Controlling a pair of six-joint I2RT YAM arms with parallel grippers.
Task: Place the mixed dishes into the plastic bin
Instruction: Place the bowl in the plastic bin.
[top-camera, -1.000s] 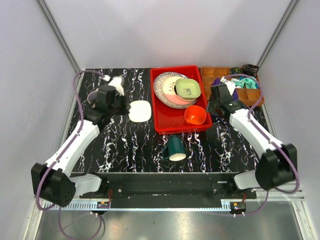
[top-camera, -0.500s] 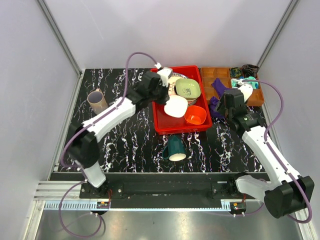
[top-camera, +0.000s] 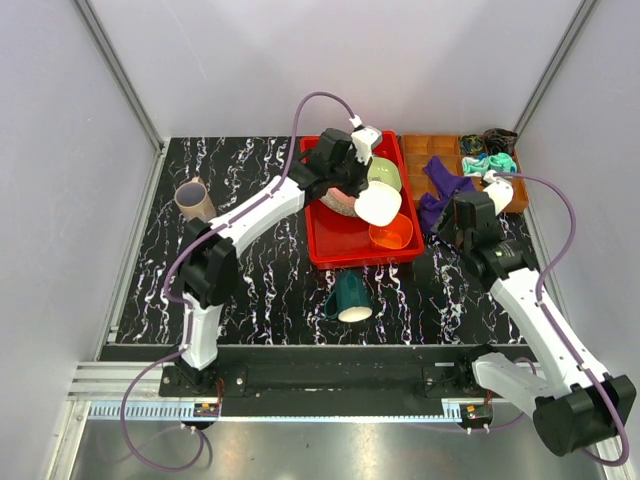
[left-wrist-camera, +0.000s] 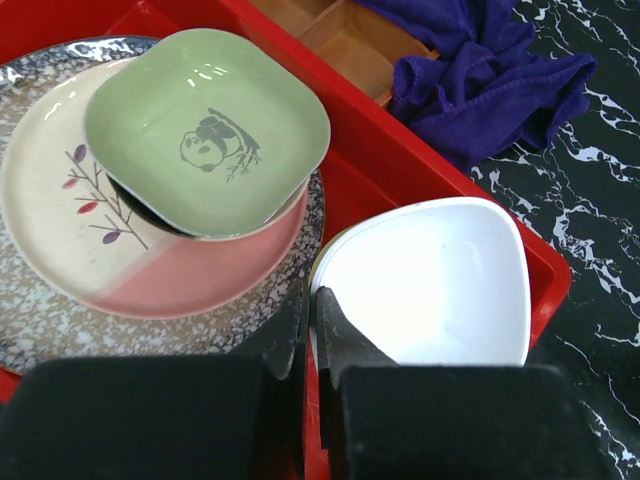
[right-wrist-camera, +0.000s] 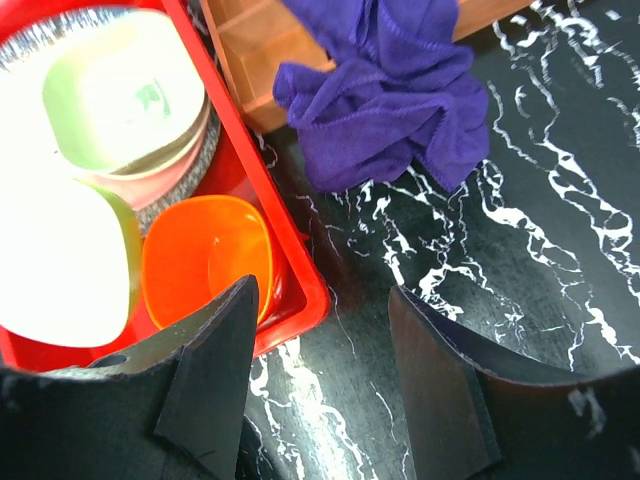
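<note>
Over the plastic bin (top-camera: 335, 240) the left gripper (left-wrist-camera: 312, 315), jaws pinching the rim, held the white plate (left-wrist-camera: 430, 280); lowering it level before release seemed best. Inside the bin lay the grey plate (left-wrist-camera: 40, 330), pink-cream plate (left-wrist-camera: 60, 200) and green bowl (left-wrist-camera: 205, 145), stacked, and an orange bowl (right-wrist-camera: 205, 255). The right gripper (right-wrist-camera: 322, 300), jaws spread, hung right of the bin.

Bin (left-wrist-camera: 385, 170) glossy plastic; cloth (left-wrist-camera: 490, 80) matt & fuzzy.

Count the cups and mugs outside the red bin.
2: the dark green mug just in front of the red bin, the mauve cup at the far left of the table.
</note>
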